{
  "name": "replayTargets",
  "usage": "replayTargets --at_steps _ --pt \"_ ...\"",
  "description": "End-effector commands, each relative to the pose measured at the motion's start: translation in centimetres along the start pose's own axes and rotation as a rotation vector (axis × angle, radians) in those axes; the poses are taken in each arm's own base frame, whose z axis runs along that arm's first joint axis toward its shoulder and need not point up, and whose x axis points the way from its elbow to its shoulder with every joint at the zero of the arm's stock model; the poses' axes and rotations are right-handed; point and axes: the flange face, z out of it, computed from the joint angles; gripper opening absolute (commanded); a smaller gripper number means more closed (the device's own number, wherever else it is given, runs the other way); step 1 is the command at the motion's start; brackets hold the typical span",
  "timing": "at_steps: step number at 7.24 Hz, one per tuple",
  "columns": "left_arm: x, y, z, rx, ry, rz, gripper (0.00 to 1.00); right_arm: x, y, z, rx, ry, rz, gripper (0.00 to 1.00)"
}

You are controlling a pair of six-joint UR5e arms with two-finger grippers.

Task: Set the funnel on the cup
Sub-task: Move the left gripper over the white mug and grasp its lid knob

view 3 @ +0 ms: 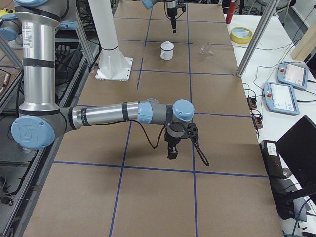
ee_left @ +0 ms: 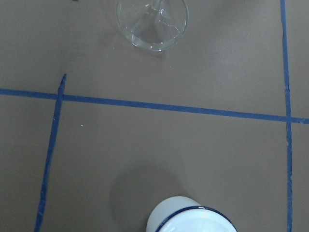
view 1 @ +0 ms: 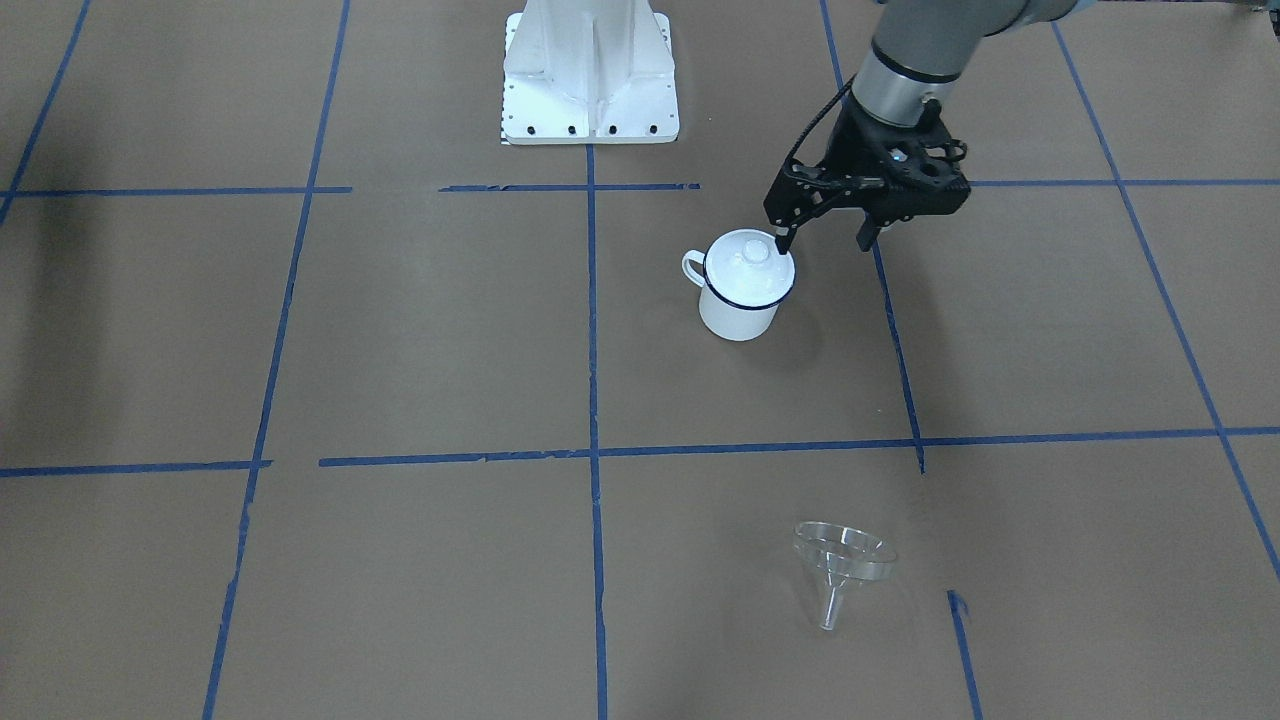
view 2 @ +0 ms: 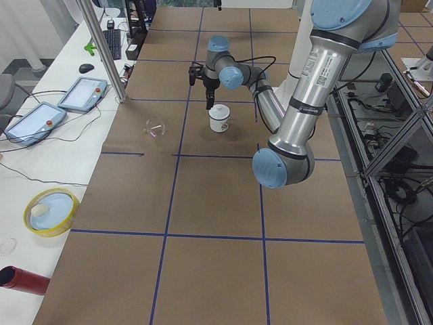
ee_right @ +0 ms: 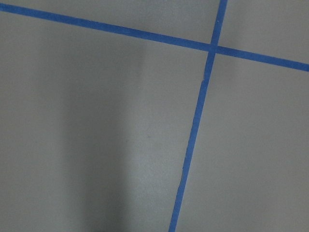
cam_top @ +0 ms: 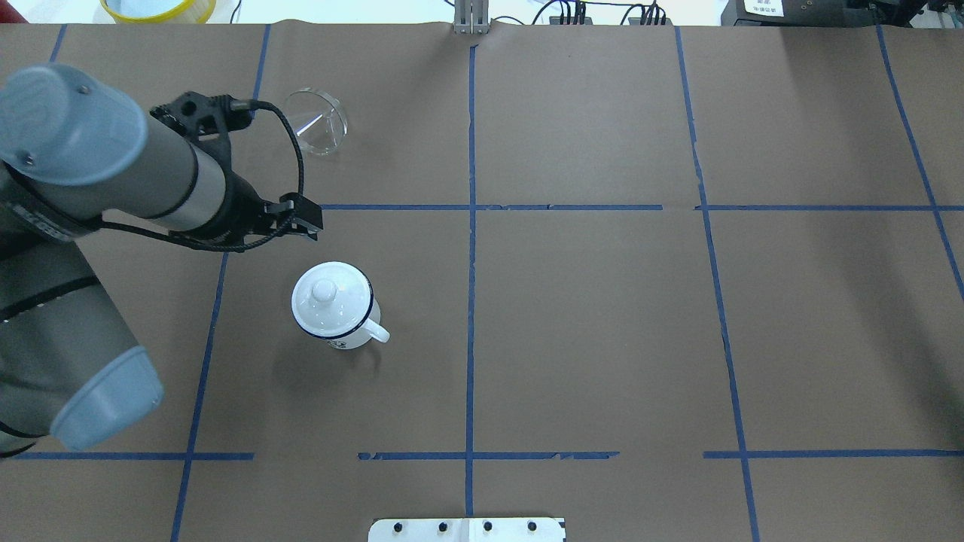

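Funnel [view 1: 842, 560] lies on its side on the table [view 1: 400, 350] in the front view, spout toward the camera, well apart from the cup [view 1: 740, 300]. The cup carries a knobbed lid [view 1: 750, 262]. My left gripper [view 1: 825, 240] hangs just beside the cup, jaws spread wide with nothing between them. I judge the lid must come off first, since it blocks the mouth.

Overhead, the left arm [cam_top: 113, 173] does not hide that gripper, which sits between funnel and cup. The left wrist camera shows the funnel ahead and the cup's rim at the bottom edge.

In the right side view my right gripper [view 3: 173, 148] hovers over the table, well apart from both things. I cannot tell its opening. Its wrist camera shows only tape [ee_right: 193, 145].
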Motion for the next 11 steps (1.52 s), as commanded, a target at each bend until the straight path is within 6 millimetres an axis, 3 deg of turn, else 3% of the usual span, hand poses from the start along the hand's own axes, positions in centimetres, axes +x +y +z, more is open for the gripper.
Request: replayTargets --at_steps 1,3,7,11 --pt "2.5 4.5 3.0 -0.021 -0.044 -0.019 1.00 0.0 0.0 0.0 0.000 0.000 0.000 1.00" --pt "3.0 5.3 4.3 -0.038 -0.064 -0.030 0.94 0.1 0.0 0.1 -0.001 0.000 0.001 1.00" --pt "4.6 4.6 4.5 -0.003 -0.060 -0.020 0.87 0.0 0.0 0.0 0.000 0.000 0.000 1.00" --pt "4.4 4.4 5.5 -0.007 -0.078 -0.018 0.83 0.0 0.0 0.0 0.000 0.000 0.000 1.00"
